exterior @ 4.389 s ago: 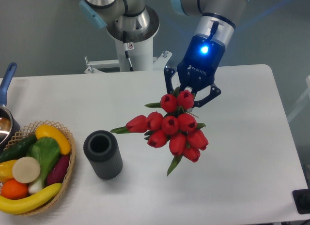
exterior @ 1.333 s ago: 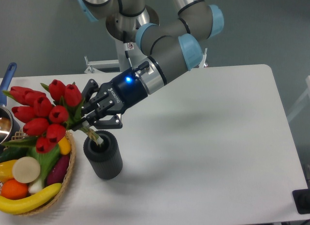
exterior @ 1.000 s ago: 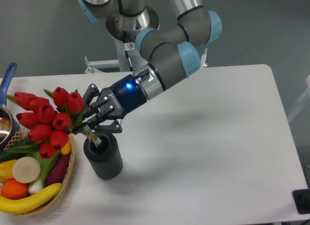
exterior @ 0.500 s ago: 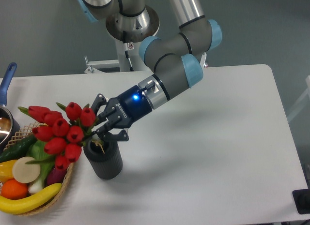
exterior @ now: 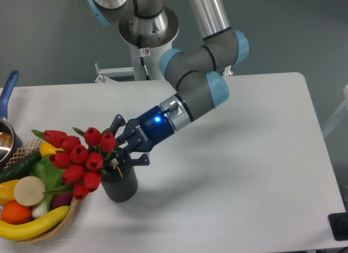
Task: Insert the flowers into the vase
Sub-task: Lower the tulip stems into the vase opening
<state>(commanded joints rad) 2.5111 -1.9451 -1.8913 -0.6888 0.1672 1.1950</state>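
Fixed camera, sole view.

Gripper [exterior: 118, 150]: low over the vase mouth, wrist tilted toward the left; fingers [exterior: 117, 124] closed on the stem end of the flowers, just above the rim.

Flowers [exterior: 79, 158]: red tulip bunch, leaning steeply left, heads overhanging the wicker basket [exterior: 69, 207] and its fruit. Stem ends hidden behind heads and fingers; depth inside the vase not determinable.

Vase [exterior: 122, 185]: dark ribbed cylinder, upright on the desk [exterior: 244, 171], just right of the basket. Mouth mostly covered by blooms and gripper.

Blue-handled pot [exterior: 6, 109]: far left edge, apart from the work.

Step in hand, as judged: seating the stems in the vase.

Handling notes:
- Bring the bunch nearer upright before pushing down; a steep lean loads the left rim and may tip the vase toward the basket.
- Lower straight along the vase axis, slowly, so fingers do not strike the rim.
- Release only once stems sit deep; the bunch looks top-heavy and wider than the mouth.
- Withdraw upward and to the right, clear of the blooms.
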